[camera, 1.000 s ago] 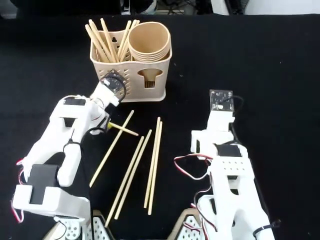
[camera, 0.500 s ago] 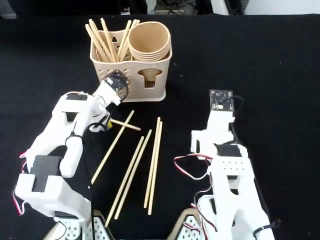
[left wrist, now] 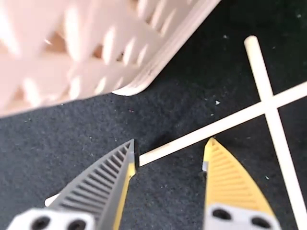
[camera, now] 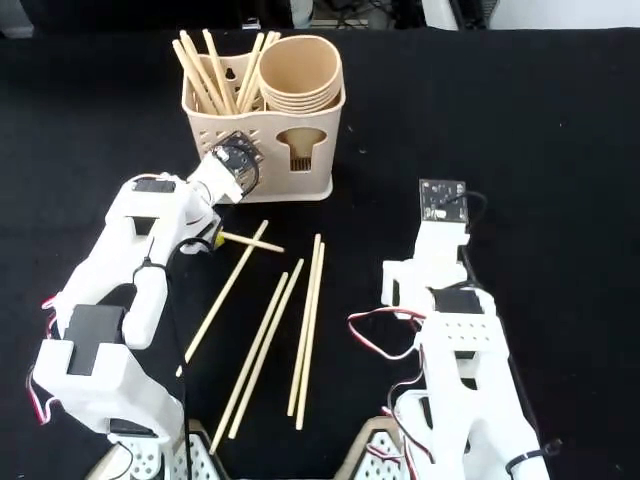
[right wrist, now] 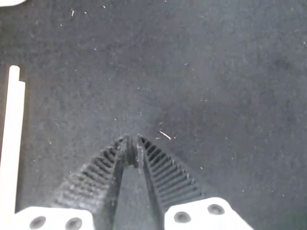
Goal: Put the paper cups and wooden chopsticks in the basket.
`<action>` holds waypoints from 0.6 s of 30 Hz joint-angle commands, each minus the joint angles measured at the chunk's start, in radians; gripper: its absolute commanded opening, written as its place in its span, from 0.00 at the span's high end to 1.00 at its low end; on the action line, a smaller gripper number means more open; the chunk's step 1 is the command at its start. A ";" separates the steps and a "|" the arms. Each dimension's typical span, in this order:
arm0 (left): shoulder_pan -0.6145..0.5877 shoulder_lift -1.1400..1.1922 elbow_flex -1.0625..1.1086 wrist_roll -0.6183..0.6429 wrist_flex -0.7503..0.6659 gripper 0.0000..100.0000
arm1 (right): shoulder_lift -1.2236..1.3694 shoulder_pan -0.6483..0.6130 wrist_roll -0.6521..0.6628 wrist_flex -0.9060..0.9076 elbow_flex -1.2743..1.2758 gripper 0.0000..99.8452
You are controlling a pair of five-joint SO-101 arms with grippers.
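Black cloth covers the table, lint-flecked up close. Left gripper: jaws spread wide, one ribbed grey finger and one ribbed yellow, gripping nothing. A round, pale wooden chopstick lies flat on the cloth across the gap just ahead of the tips; its near end runs behind the grey finger, partly hidden. Past the yellow tip it crosses a second chopstick, cut off at the frame edge. Just beyond this gripper stands the basket, beige slotted plastic with a rounded corner, blurred, upper part out of frame. From above, the wrist hides these fingers; the basket holds nested paper cups and upright chopsticks. Two loose pairs lie to the right of the left gripper, between the arms. Right gripper: black ribbed fingers pressed tip to tip, nothing between them, over bare cloth. Two stick ends lie off toward the left arm, the rest cut off.
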 commanded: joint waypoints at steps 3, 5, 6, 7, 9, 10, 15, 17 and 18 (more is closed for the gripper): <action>-0.054 -0.008 -0.044 -0.081 -0.005 0.77 | -0.031 0.003 -0.002 -0.021 -0.008 0.99; -0.070 -0.005 -0.042 -0.083 -0.005 0.77 | -0.031 0.003 -0.002 -0.021 -0.008 0.99; -0.073 -0.003 -0.039 -0.083 -0.005 0.77 | -0.031 0.003 -0.002 -0.021 -0.008 0.99; -0.074 -0.003 -0.035 -0.083 -0.005 0.77 | -0.031 0.003 -0.002 -0.021 -0.008 0.99; -0.070 -0.003 -0.015 -0.083 -0.011 0.77 | -0.031 0.003 -0.002 -0.021 -0.008 0.99; -0.068 -0.003 -0.008 -0.083 -0.012 0.77 | -0.031 0.003 -0.002 -0.021 -0.008 0.99; -0.076 -0.003 -0.002 -0.083 -0.005 0.77 | -0.031 0.003 -0.002 -0.021 -0.005 0.99; -0.073 -0.003 0.027 -0.089 -0.005 0.77 | -0.031 0.003 -0.002 -0.021 -0.005 0.99; -0.068 -0.003 0.045 -0.109 -0.005 0.77 | -0.031 0.003 -0.002 -0.021 -0.005 0.99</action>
